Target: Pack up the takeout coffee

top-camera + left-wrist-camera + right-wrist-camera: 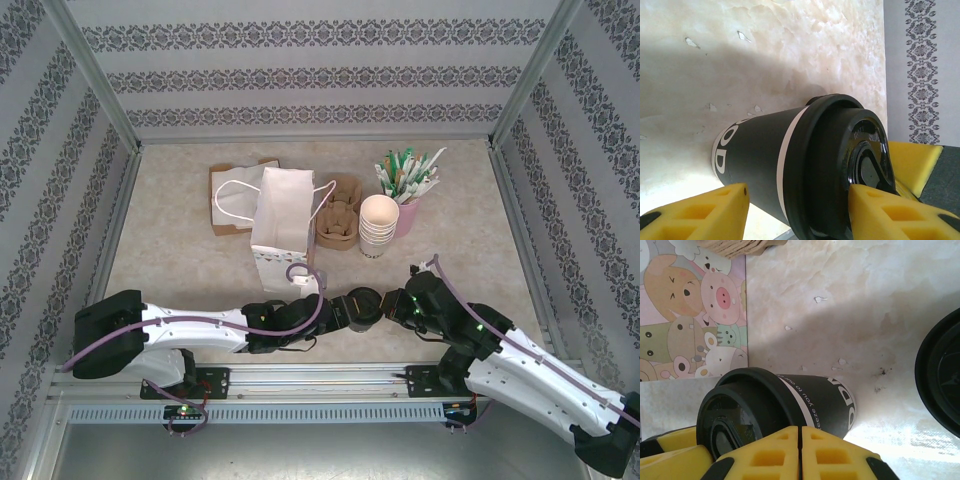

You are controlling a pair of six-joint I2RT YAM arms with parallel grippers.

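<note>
Takeout coffee is near the table's front edge, btwn the two arms and just in front of the white paper bag. Left gripper is part open right by it: one yellow finger against the black lid. Right gripper is closed tight w/ nothing in it, its tips right by the lid (touching or not, can't tell). Lidless cup stack and pink cup of sticks stand further back, right of the bag.
</note>
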